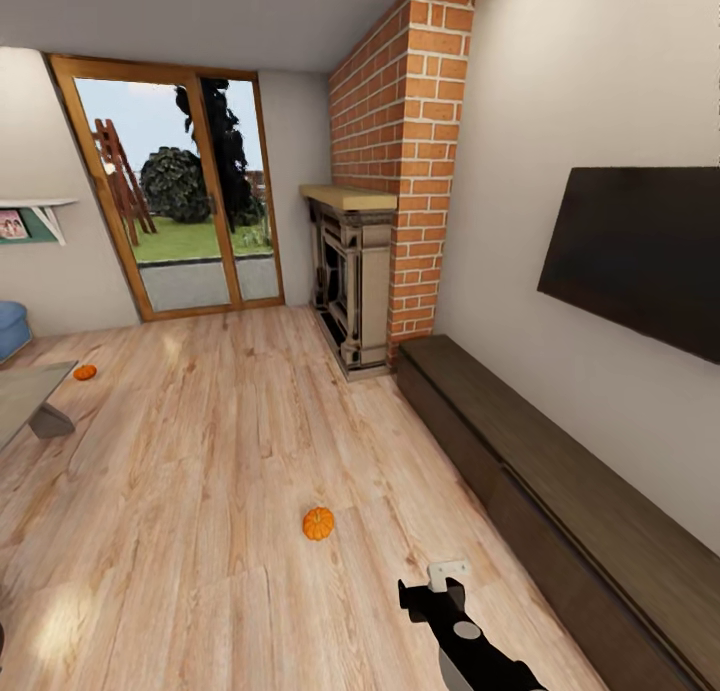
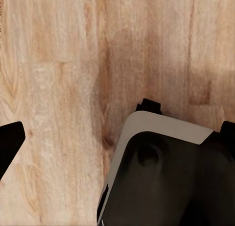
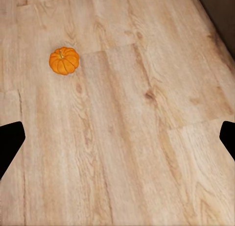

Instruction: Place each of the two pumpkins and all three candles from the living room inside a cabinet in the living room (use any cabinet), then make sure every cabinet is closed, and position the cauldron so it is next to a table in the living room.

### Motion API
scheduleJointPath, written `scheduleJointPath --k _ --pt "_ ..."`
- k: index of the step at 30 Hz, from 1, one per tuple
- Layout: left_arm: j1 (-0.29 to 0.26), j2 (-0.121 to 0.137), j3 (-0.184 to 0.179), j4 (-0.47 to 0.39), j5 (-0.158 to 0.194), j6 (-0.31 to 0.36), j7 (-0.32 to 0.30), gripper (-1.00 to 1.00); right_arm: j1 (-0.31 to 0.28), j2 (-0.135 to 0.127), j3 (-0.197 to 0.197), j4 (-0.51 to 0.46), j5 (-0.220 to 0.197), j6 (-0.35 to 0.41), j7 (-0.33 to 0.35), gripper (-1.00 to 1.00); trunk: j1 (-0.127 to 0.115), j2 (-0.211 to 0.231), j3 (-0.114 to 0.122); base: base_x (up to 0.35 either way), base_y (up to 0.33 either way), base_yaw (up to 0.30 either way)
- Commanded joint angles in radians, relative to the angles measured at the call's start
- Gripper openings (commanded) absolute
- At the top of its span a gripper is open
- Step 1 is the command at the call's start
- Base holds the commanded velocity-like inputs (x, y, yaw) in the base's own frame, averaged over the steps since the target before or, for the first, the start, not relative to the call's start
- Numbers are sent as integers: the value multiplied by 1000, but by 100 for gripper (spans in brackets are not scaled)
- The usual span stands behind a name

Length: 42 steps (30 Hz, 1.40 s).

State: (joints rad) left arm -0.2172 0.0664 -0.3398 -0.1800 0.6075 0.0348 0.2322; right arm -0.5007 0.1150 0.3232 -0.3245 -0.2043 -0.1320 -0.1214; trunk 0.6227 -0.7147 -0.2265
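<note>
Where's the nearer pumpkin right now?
Head view: nearer pumpkin lies on the wood floor, low centre, ahead-left of the right gripper, left of the cabinet.

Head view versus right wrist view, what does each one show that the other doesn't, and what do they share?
Head view alone: a second pumpkin on the floor by the table, the long dark cabinet with all fronts shut, the brick fireplace, the wall screen, the glass door, and the right claw seen from above.
Right wrist view alone: both black fingertips of that claw spread wide with only floor between them.
Shared: the nearer pumpkin lying untouched on the wooden floor, ahead of the claw, plus an edge of the cabinet.
</note>
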Motion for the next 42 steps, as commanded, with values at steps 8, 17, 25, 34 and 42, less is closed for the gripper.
scheduleJointPath --k 8,17,25,34,42 --pt "1 1 -8 -3 7 4 6 100 0 -1 8 1 -7 -4 -7 100 0 -1 11 0 0 0" --pt "1 1 -8 -3 7 4 4 100 1 -2 8 1 -9 -4 -6 100 0 -1 19 0 0 0" --pt "1 1 -8 -3 7 4 4 100 1 1 11 1 -2 -4 -6 100 0 -1 20 0 0 0" --pt "1 1 -8 -3 7 4 4 100 1 1 10 0 -5 -4 -8 100 0 -1 20 0 0 0" --pt "1 1 -8 -3 7 4 4 100 1 3 7 -1 -13 1 -18 100 0 -1 27 0 0 0"
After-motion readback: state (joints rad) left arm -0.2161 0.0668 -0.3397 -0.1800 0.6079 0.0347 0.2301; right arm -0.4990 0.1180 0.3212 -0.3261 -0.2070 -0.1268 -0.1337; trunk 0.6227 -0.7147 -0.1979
